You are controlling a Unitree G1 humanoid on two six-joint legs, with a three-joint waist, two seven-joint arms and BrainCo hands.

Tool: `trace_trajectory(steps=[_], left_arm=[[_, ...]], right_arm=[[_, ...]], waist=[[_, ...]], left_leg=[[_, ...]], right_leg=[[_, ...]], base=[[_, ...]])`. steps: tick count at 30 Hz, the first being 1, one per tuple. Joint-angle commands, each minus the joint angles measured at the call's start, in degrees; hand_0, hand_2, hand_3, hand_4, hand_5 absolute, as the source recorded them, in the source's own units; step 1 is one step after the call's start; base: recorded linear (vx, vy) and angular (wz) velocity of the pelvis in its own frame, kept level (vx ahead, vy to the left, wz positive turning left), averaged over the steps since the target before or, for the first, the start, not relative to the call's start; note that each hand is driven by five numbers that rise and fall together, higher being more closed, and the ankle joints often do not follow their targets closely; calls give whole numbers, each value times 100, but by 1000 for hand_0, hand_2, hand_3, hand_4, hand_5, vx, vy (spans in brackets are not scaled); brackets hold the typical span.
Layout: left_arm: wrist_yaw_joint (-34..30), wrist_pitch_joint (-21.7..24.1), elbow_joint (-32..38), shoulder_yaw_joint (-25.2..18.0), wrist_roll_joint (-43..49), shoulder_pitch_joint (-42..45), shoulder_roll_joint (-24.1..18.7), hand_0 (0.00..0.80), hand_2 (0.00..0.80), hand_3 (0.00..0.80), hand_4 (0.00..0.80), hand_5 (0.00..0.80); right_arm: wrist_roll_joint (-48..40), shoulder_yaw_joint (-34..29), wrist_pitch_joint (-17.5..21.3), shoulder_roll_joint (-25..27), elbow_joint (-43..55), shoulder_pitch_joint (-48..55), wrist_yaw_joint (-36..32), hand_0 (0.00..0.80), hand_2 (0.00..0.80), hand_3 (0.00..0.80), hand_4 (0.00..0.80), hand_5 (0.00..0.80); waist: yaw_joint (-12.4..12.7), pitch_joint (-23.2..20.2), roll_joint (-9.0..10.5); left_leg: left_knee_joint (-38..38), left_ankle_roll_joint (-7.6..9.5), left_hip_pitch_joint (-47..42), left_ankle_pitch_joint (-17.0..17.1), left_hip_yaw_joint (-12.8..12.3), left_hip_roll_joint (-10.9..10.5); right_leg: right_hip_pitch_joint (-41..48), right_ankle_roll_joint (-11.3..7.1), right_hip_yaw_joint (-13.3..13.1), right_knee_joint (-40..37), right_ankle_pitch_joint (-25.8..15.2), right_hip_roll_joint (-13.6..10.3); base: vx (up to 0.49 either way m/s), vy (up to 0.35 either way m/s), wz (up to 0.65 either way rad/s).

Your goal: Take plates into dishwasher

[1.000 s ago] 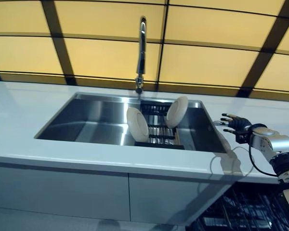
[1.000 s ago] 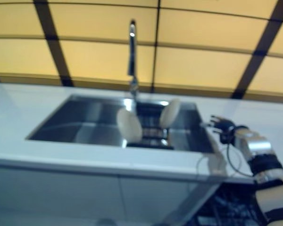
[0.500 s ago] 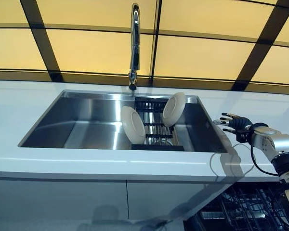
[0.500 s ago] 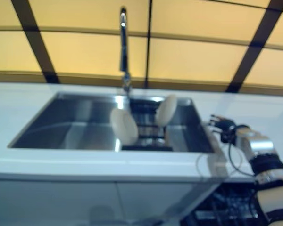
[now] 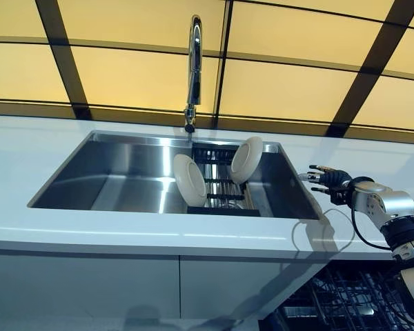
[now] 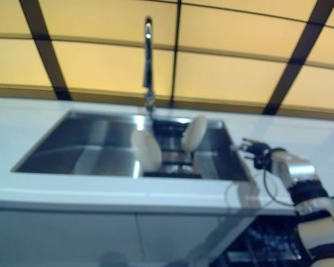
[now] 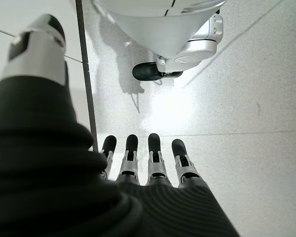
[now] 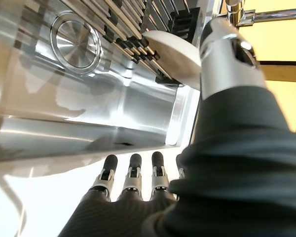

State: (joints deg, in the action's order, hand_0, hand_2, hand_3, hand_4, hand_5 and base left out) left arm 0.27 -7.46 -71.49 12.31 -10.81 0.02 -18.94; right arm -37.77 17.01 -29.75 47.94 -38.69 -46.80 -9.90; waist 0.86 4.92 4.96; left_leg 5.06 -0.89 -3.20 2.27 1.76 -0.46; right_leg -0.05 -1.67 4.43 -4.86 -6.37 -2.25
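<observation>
Two white plates stand on edge in a black dish rack (image 5: 221, 196) inside the steel sink (image 5: 124, 172): the nearer plate (image 5: 190, 180) at the rack's front left, the farther plate (image 5: 245, 159) leaning at its back right. My right hand (image 5: 326, 183) hovers open over the counter just right of the sink's rim, fingers straight and pointing toward the sink. Past those fingers the right wrist view shows the farther plate (image 8: 170, 58), apart from them. My left hand (image 7: 148, 168) shows only in the left wrist view, open, hanging over the floor and holding nothing.
A tall chrome tap (image 5: 194, 65) rises behind the sink. White counter (image 5: 27, 152) runs around it. Below the counter at the lower right sits the dishwasher's open dark wire rack (image 5: 345, 303). The sink drain (image 8: 75, 43) lies under the dish rack.
My right hand has moved slightly left, closer to the sink's right rim, still open. The camera has shifted a little; the plates have not moved.
</observation>
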Motion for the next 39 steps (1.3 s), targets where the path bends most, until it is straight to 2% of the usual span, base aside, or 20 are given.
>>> trace_trajectory(steps=[1,24,39], left_arm=[[-5,40,-332,284,57,-135,-127,0,0,0,0,0],[87,113,-283,518,-23,-78,-34,0,0,0,0,0],[129,175,-257,596,-152,-155,-25,0,0,0,0,0]], right_arm=[[-143,347,122,102,-188,-983,117,0,0,0,0,0],[-537,802,-253,-209,108,-1699,873,0,0,0,0,0],[-574,928,-243,-303,86,-1890,1037,0,0,0,0,0]], waist=[[214,-56,115],[344,214,100],[362,440,56]], left_leg=[[-6,-31,112,-86,-114,-6],[-6,-111,345,7,-54,21],[-6,-136,481,44,-54,27]], right_leg=[[-1,-498,15,71,-78,-259],[-118,-464,112,-4,-78,-251],[-234,-448,129,-14,-90,-254]], base=[[36,-21,8],[12,-3,3],[-5,-1,0]])
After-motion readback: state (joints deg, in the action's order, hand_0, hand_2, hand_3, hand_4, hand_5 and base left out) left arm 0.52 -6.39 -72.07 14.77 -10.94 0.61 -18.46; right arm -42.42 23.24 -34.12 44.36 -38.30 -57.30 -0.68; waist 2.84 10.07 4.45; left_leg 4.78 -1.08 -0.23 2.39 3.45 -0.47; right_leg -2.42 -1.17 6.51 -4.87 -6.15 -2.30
